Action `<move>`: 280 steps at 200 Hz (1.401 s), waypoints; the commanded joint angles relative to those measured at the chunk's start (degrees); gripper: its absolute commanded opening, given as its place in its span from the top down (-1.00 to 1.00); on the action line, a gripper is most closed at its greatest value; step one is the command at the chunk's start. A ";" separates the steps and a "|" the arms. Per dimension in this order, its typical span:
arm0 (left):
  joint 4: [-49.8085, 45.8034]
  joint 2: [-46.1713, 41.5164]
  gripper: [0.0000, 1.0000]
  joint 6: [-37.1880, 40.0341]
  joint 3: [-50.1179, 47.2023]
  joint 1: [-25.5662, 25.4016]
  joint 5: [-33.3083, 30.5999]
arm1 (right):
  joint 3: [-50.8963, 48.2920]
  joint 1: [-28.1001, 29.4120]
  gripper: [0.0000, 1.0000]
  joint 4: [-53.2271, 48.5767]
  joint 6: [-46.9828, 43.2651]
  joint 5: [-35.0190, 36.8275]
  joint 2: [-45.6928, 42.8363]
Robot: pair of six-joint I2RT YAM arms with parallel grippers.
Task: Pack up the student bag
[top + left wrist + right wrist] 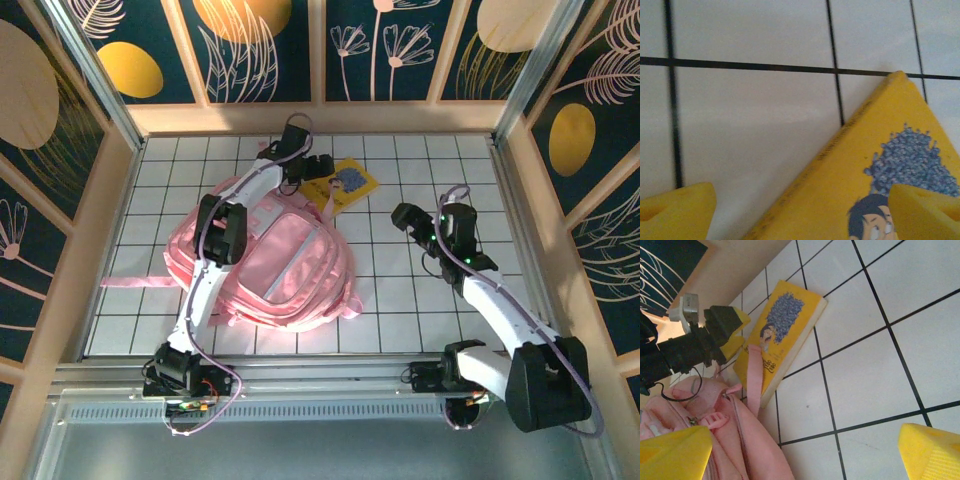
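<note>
Two claws are spread and hold nothing. The left claw [310, 165] is at the upper middle of the overhead view, directly above a yellow book [345, 185] that lies flat on the white tiled tabletop [420, 300]. In its own wrist camera one yellow pad [925, 212] is over the cover at the lower right and the other is over bare tile at the lower left, so the long edge of the book runs between them. The right claw [408, 218] hangs right of centre, well apart from the book. The student bag [285, 265] lies at the centre left of the overhead view, its top end near the book. Whether its main pocket is unzipped, I cannot tell.

I think the step in hand is to pick up the book. To do it well, the left claw should come down with that edge in the middle of its opening and close on the book alone. A pink strap [754, 377] lies across the cover, so a slow lift would let it slide off.
</note>
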 commanded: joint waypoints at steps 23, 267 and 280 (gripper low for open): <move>-0.36 4.20 -0.81 -0.55 1.33 -2.35 5.56 | -0.15 -0.95 -0.91 4.35 1.27 -2.93 3.58; 13.40 -6.09 -0.97 -11.75 -17.27 -18.39 16.03 | -0.08 -9.01 -0.84 -1.22 8.84 10.83 15.98; 13.79 -6.06 -0.97 -11.67 -17.71 -18.72 16.43 | 0.58 -9.69 -0.84 -0.58 8.45 8.96 17.83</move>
